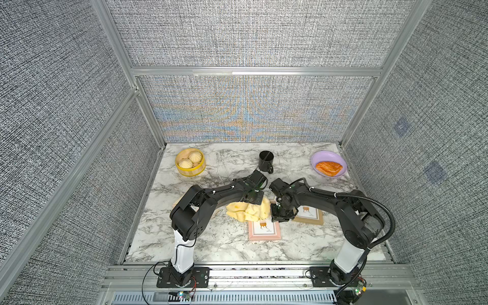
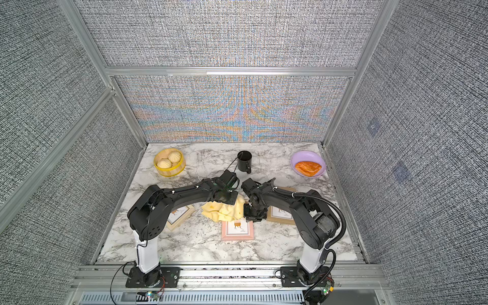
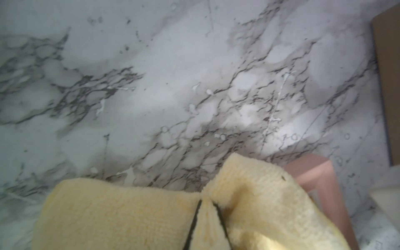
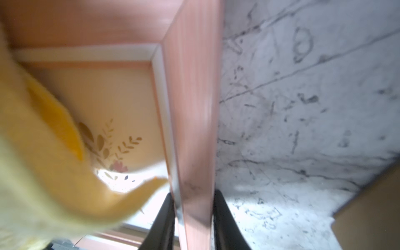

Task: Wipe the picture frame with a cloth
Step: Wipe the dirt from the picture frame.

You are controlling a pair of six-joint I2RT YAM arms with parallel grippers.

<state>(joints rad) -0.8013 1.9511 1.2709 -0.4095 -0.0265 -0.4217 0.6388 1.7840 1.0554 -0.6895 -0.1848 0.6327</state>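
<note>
Marble-look white-and-grey tabletop [image 1: 211, 245] has loads of bare room in front of the pink rectangular picture frame [image 1: 264, 237] sitting near the middle, though a tan wooden picture frame [image 1: 309, 220] crowds in near its right side. Over there the right gripper [image 4: 194, 193] is clamped on the pink frame's side rail. Meanwhile the left gripper [image 3: 206, 202] pinches a fold of the pale yellow fuzzy fabric cloth [image 1: 248, 211], which is all bunched and wrinkly and draped over the pink frame's far edge.
</note>
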